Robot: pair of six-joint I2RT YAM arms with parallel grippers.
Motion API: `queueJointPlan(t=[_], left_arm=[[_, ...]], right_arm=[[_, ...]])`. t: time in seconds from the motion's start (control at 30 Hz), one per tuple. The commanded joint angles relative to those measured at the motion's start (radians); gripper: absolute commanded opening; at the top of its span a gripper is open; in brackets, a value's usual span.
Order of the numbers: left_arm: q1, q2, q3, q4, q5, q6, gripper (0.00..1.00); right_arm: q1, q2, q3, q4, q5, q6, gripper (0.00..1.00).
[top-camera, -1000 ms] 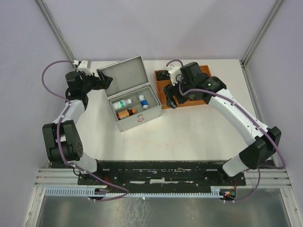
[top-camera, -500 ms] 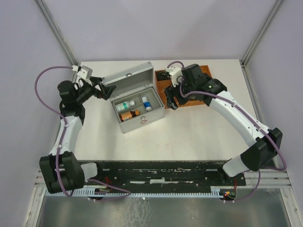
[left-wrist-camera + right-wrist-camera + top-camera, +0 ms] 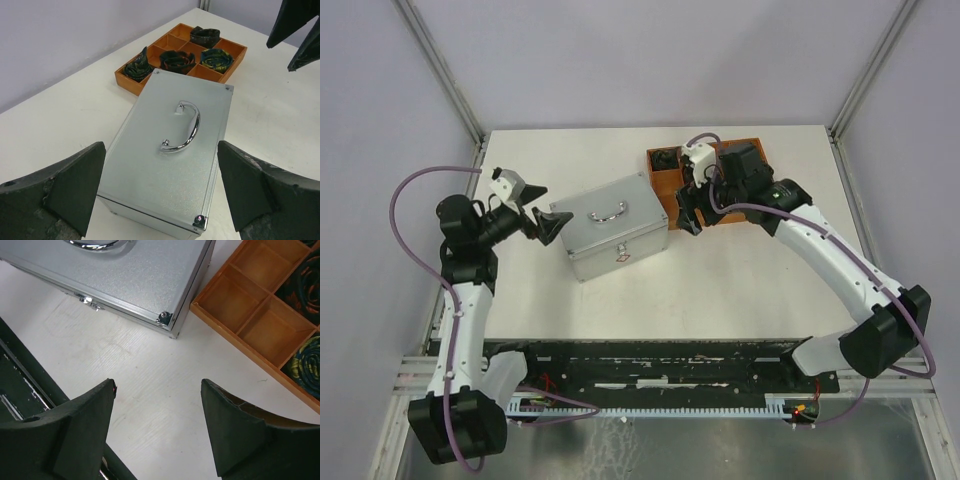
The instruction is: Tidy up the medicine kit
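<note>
The medicine kit (image 3: 616, 225) is a silver-grey metal case in the middle of the table, its lid shut, with a metal handle (image 3: 606, 212) on top and a red diamond mark (image 3: 621, 255) on the front. It also shows in the left wrist view (image 3: 170, 155) and the right wrist view (image 3: 145, 275). My left gripper (image 3: 542, 222) is open and empty just left of the case. My right gripper (image 3: 688, 210) is open and empty just right of the case, above the table between the case and the tray.
A brown wooden compartment tray (image 3: 667, 190) stands at the back right, touching or nearly touching the case. It holds several dark rolled items (image 3: 175, 60); some compartments (image 3: 260, 295) are empty. The table's front edge with a black rail (image 3: 660, 360) lies near the arm bases.
The case lid, open a second ago with bottles showing inside, is now shut. My left gripper has risen and moved toward the table's front edge. My right gripper has shifted slightly.
</note>
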Motion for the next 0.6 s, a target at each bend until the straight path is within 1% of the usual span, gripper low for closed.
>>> queueJointPlan(t=[0.0,0.03,0.1,0.13,0.23,0.33,0.37,0.47,0.57], left_arm=[[-0.005,0.004,0.065,-0.02,-0.048,-0.013,0.99],[-0.01,0.014,0.081,-0.039,-0.07,-0.007,0.99],[-0.031,0.032,0.113,-0.13,-0.112,0.091,0.99],[-0.041,0.039,0.119,-0.154,-0.143,0.116,0.99],[-0.101,0.059,0.109,-0.202,-0.242,0.193,0.99],[-0.191,0.074,0.087,-0.231,-0.388,0.275,0.99],[-0.22,0.08,0.081,-0.243,-0.416,0.3,0.99],[-0.27,0.103,0.071,-0.266,-0.439,0.348,0.99],[-0.288,0.126,0.068,-0.25,-0.443,0.345,0.99]], right_arm=[[-0.001,-0.052,-0.061,0.132,-0.123,-0.019,0.78],[-0.001,-0.05,-0.073,0.142,-0.157,-0.024,0.77],[0.001,-0.033,-0.091,0.15,-0.216,-0.03,0.77],[0.001,-0.022,-0.1,0.158,-0.238,-0.024,0.77],[0.005,0.004,-0.164,0.262,-0.318,0.016,0.75],[0.015,0.022,-0.271,0.431,-0.375,0.102,0.73],[0.022,0.028,-0.308,0.493,-0.391,0.132,0.73],[0.048,0.039,-0.422,0.703,-0.414,0.213,0.72],[0.073,0.051,-0.539,0.943,-0.386,0.276,0.72]])
